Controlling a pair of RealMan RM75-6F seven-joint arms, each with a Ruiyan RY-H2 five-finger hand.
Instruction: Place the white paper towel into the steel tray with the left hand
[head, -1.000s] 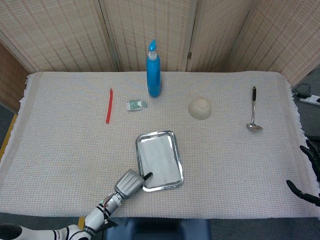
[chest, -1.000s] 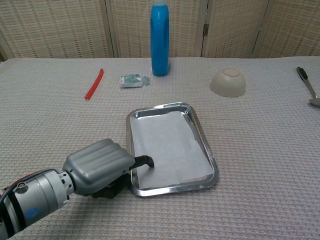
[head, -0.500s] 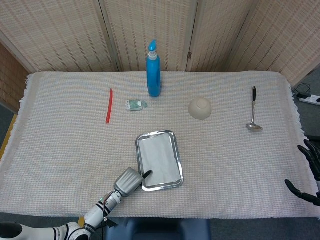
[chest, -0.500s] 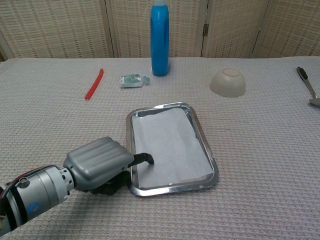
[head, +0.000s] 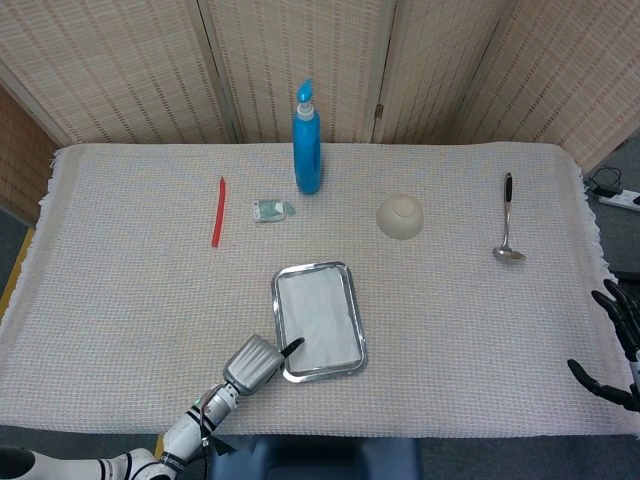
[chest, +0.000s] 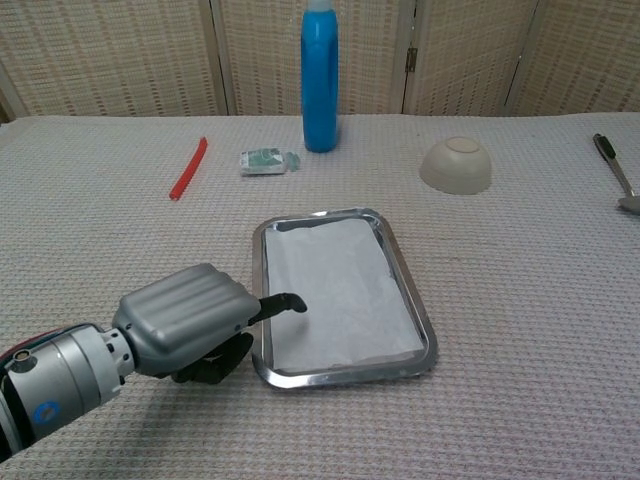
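The white paper towel (head: 318, 320) (chest: 335, 290) lies flat inside the steel tray (head: 361, 338) (chest: 416, 303), in the middle of the table near its front. My left hand (head: 255, 362) (chest: 185, 322) sits at the tray's near-left corner, holding nothing. One dark fingertip (chest: 292, 302) reaches over the rim, just above the towel, and the other fingers are tucked under the hand. My right hand (head: 612, 345) hangs off the table's right edge with its fingers spread and nothing in them; only the head view shows it.
A blue bottle (head: 307, 145) (chest: 320, 80) stands at the back centre. A small green packet (head: 271, 210) and a red stick (head: 217, 211) lie to its left. A beige bowl (head: 400, 216) and a spoon (head: 507, 220) are to the right.
My left hand has risen a little, and its fingertip has lifted off the towel. The towel has settled flatter in the tray.
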